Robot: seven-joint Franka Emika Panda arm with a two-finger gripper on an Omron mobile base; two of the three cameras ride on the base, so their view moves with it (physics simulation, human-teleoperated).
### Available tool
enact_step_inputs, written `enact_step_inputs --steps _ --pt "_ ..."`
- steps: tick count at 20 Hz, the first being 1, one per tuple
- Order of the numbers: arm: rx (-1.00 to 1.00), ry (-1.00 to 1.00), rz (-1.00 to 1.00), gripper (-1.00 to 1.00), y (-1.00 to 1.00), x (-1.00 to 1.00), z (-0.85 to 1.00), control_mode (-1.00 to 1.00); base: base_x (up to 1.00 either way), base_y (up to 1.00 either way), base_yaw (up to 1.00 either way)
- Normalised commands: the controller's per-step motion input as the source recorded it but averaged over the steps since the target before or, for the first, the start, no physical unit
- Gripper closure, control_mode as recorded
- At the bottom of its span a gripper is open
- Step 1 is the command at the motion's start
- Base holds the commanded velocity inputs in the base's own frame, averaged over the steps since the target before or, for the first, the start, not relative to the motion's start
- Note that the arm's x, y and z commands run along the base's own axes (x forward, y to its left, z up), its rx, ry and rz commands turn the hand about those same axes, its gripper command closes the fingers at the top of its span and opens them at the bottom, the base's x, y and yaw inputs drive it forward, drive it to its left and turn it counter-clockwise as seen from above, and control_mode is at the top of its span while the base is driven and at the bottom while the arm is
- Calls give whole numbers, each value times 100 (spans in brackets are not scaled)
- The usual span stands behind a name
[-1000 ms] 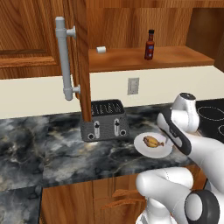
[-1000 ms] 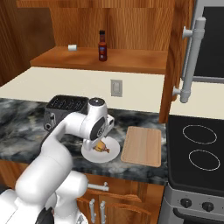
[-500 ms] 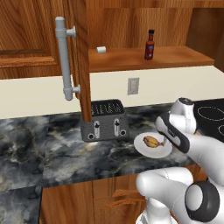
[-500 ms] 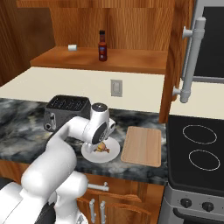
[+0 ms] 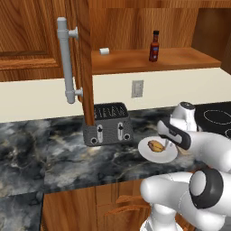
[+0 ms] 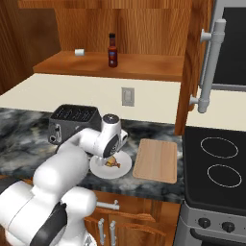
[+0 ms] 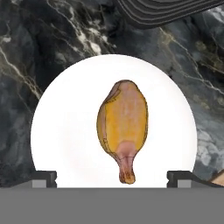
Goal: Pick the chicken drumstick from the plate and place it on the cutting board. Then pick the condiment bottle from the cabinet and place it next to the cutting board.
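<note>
The golden-brown chicken drumstick [image 7: 124, 127] lies in the middle of the white plate [image 7: 65, 131], its bone end pointing at the hand camera. My gripper [image 7: 112, 178] hangs just above it, open, with one dark fingertip [image 7: 43, 177] on each side of the plate and nothing between them. From the base I see the drumstick [image 5: 156, 145] on the plate [image 5: 146, 152] under my hand [image 5: 173, 134]. The wooden cutting board [image 6: 156, 159] lies right of the plate [image 6: 103, 170]. The dark-red condiment bottle [image 5: 154, 46] [image 6: 112, 50] stands on the cabinet shelf [image 6: 149, 65].
A black toaster [image 5: 107, 122] [image 6: 72, 122] stands behind the plate. The open cabinet door [image 5: 84, 58] with its grey bar handle [image 5: 66, 58] juts out above the toaster. A small white cylinder [image 5: 104, 51] sits on the shelf. The stove [image 6: 218, 163] lies right of the board.
My hand has eased a little lower and closer over the plate and drumstick. The jaws stayed open, and nothing else moved.
</note>
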Motion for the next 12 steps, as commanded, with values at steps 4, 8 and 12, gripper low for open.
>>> enact_step_inputs --steps 4,8,12 --pt "0 0 0 -100 -8 25 -9 -100 0 0 0" --pt "0 0 0 -100 -10 17 -14 -100 0 0 0" --pt "0 0 0 -100 -9 6 -21 -100 0 0 0"
